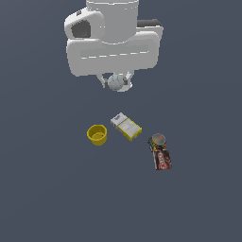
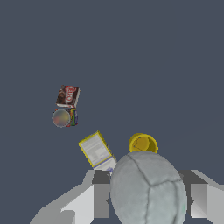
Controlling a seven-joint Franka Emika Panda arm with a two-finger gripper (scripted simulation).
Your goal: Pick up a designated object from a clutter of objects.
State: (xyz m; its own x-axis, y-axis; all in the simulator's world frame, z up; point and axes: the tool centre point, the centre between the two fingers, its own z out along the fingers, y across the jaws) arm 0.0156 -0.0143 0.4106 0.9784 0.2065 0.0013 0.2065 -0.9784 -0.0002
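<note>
The fairly large whitish ball [image 1: 115, 82] is held between my gripper's fingers, lifted well above the floor, beyond the other items in the exterior view. My gripper [image 1: 116, 83] is shut on it. In the wrist view the ball [image 2: 148, 189] fills the space between the two grey fingers [image 2: 99, 199]. Below lie the yellow cup [image 1: 97, 134], the white-and-yellow box [image 1: 126, 126], the metal-topped can [image 1: 158, 139] and the dark red-brown packet [image 1: 162, 159]. They also show in the wrist view: cup [image 2: 143, 143], box [image 2: 96, 150], can [image 2: 61, 117], packet [image 2: 68, 96].
The arm's white body [image 1: 111, 40] hangs over the far side of the dark grey floor [image 1: 47, 189]. The can and packet touch each other at the exterior view's right.
</note>
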